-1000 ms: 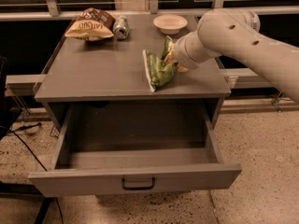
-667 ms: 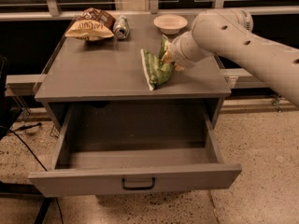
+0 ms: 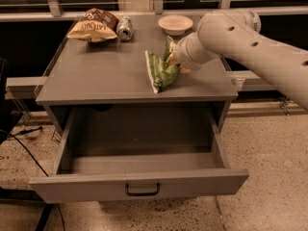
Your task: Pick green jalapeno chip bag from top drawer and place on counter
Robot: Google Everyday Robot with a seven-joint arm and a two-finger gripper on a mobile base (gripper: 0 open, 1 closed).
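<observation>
- Compared with the earlier frames, we find the arm (image 3: 250,37) shifted slightly toward the left edge. The green jalapeno chip bag (image 3: 159,73) stands in almost the same spot.
- We locate the gripper (image 3: 174,61) above the counter (image 3: 106,76), right of centre, against the upper right side of the bag. The bag's crumpled foil covers its tips, so we cannot tell whether it is clamped or spread.
- We see the bag's lower white end touching the counter near the front edge. The rest of the bag rises tilted toward the back right.
- We see bare surface across the counter's centre and left half, as far as the front left corner.
- At the back left corner we note a brown chip bag (image 3: 92,27) with a can (image 3: 124,28) just beside it. A bowl (image 3: 175,23) sits at the back edge, right of centre and near the arm.
- We see the top drawer (image 3: 139,186) pulled fully out below the front edge, its handle (image 3: 142,190) at the centre of the front panel.
- We describe the bag as green and crinkled, with white ends.
</observation>
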